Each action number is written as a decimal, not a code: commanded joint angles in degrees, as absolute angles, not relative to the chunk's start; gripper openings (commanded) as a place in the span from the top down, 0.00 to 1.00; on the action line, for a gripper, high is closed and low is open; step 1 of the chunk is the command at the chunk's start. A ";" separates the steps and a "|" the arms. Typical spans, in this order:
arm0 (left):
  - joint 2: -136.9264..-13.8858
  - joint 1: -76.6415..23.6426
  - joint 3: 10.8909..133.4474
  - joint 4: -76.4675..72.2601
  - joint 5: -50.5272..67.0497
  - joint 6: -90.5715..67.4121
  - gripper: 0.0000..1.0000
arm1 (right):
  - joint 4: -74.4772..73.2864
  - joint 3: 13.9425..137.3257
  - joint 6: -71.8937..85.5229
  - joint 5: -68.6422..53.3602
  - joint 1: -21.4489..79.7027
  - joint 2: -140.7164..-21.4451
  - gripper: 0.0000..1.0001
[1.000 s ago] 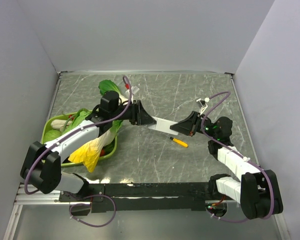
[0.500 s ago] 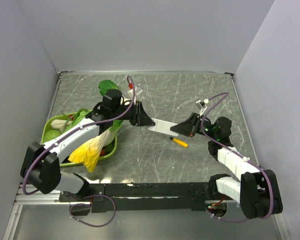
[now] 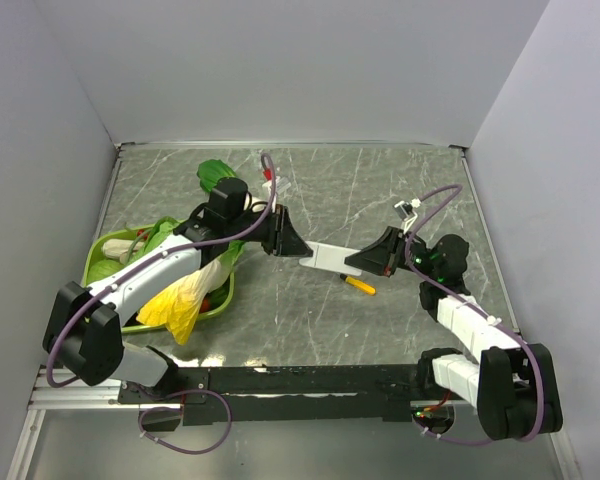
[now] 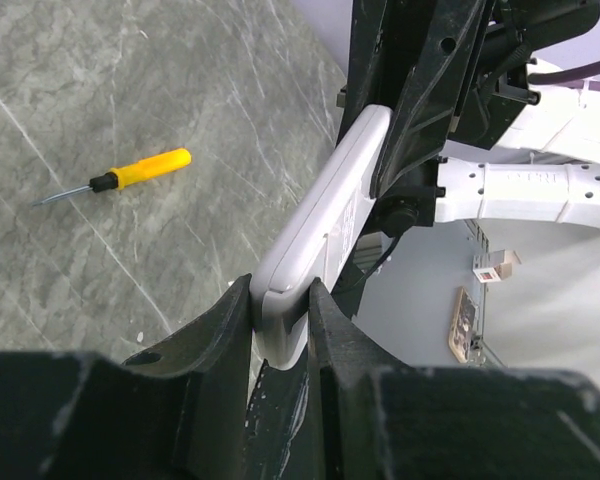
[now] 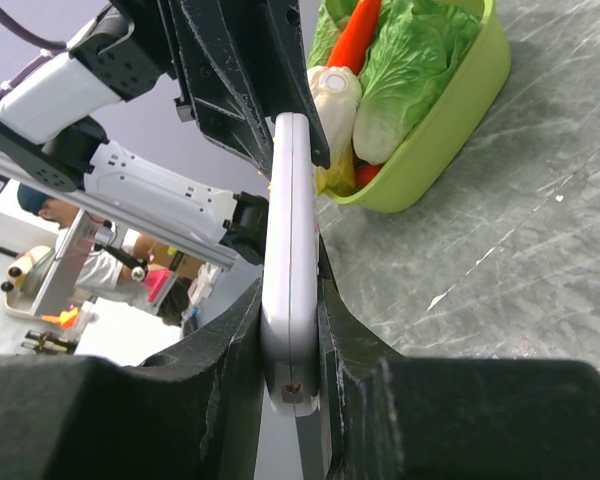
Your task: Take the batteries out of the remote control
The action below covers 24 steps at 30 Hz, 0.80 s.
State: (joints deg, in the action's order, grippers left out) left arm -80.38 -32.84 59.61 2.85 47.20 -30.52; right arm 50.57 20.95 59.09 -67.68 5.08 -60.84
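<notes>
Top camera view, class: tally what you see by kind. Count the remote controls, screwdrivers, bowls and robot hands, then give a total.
remote control: 1
screwdriver: 1
green bowl: 1
robot hands, the left hand and the right hand: 2
Total: 5

Here's a grey marbled tabletop (image 3: pixel 360 190) veined in white, boxed in by a plain pale back wall (image 3: pixel 300 70), a left wall (image 3: pixel 30 180) and a right wall (image 3: pixel 555 170), metal strip (image 3: pixel 290 145) along the far edge, black rail (image 3: pixel 310 380) across the near one, soft even light.
</notes>
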 commanded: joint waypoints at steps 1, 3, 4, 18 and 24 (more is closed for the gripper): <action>-80.33 -31.29 61.70 6.42 45.78 -26.72 0.82 | 55.72 20.22 60.38 -68.64 2.29 -58.80 1.00; -80.42 -31.20 61.52 5.63 46.75 -26.89 0.80 | 56.77 20.04 61.08 -69.17 2.11 -58.97 1.00; -80.33 -31.20 61.35 5.28 47.63 -26.72 0.79 | 57.21 19.95 61.43 -69.34 1.94 -59.06 1.00; -80.51 -30.59 63.46 9.84 49.39 -23.29 0.83 | 59.86 20.30 63.29 -71.01 0.97 -59.94 1.00; -80.95 -29.79 63.63 10.28 52.38 -23.03 0.89 | 63.27 19.86 65.56 -71.54 0.26 -60.73 1.00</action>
State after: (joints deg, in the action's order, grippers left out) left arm -80.53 -31.18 62.00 7.73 50.98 -25.82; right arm 56.31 20.10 63.24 -71.44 1.30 -60.64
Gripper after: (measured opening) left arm 0.238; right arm 0.287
